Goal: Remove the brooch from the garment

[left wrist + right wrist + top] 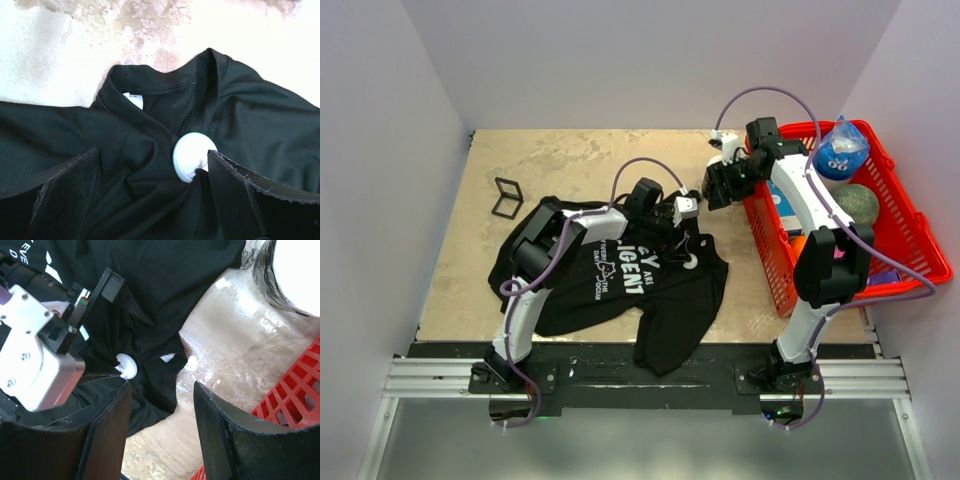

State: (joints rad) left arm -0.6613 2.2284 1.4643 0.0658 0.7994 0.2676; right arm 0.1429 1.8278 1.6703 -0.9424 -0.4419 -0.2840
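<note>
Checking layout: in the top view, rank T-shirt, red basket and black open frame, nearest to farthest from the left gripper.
1. T-shirt, under the left gripper.
2. Red basket, on its right.
3. Black open frame, far left.

Garment [620, 285] on counter [570, 160]. Brooch [194, 155] on garment's collar, between left fingers [65, 195]. Open frame [506, 197] on counter, left-behind garment, apart. Basket [772, 262] right of garment; right fingers [235, 440] behind-right of garment, beside basket.

Shirt [665, 292] is showing black with white lettering, basket [772, 262] red, bench [570, 160] mottled tan, walls [620, 60] pale lilac.
</note>
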